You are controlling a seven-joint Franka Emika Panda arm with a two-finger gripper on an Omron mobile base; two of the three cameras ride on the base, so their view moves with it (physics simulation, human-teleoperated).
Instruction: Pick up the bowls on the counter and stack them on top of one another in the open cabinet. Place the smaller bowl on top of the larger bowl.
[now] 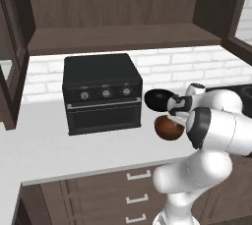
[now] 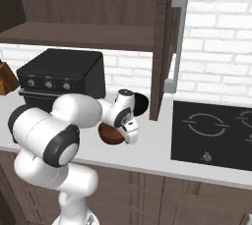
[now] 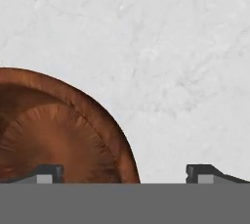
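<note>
1. The tool (image 3: pixel 125 173) hangs over the white counter (image 3: pixel 185 71) with its jaws spread wide and holding nothing; one fingertip (image 3: pixel 49 171) sits over the hollow of the brown bowl (image 3: pixel 58 130), the other over bare counter, so the rim lies between them.
2. The brown bowl stands on the counter just right of the black oven (image 1: pixel 102 94), with the black bowl (image 1: pixel 156 100) close behind it.
3. Risk: a thin rim pinch may slip, tipping the bowl as it lifts.
4. Risk: a skewed descent could push the brown bowl into the black one and shift both.
5. Risk: taking the smaller bowl first would put it under the larger on the cabinet shelf (image 1: pixel 123 37), the wrong order.
</note>
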